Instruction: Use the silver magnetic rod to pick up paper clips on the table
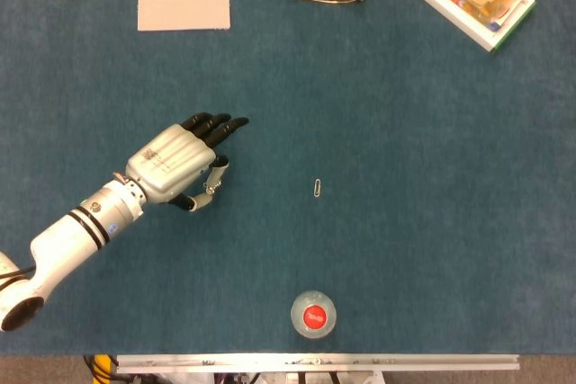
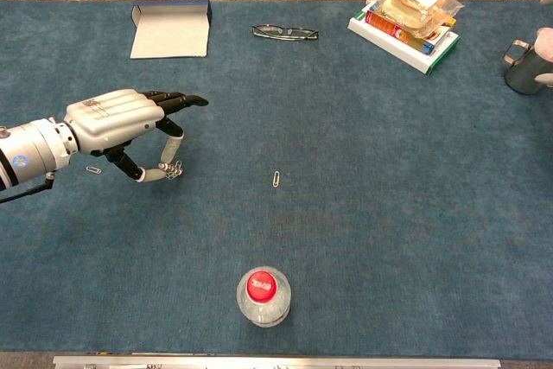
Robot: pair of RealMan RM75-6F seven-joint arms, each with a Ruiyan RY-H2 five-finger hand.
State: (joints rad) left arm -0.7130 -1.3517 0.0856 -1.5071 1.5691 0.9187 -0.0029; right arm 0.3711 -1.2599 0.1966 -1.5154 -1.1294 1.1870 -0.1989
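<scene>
my left hand [image 2: 117, 123] at left of frame pinching the silver magnetic rod [image 2: 154, 172] between thumb and finger, other fingers stretched out, paper clips [image 2: 173, 168] clinging to its tip, loose paper clip [image 2: 276, 179] mid-frame, another [image 2: 93, 169] by my wrist

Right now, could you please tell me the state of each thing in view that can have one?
left hand: pinches the silver magnetic rod
silver magnetic rod: held low, paper clips clinging to its tip
paper clip: loose on the table
second paper clip: loose beside the wrist
glasses: folded
water bottle: upright, red cap on
cardboard box: open
</scene>
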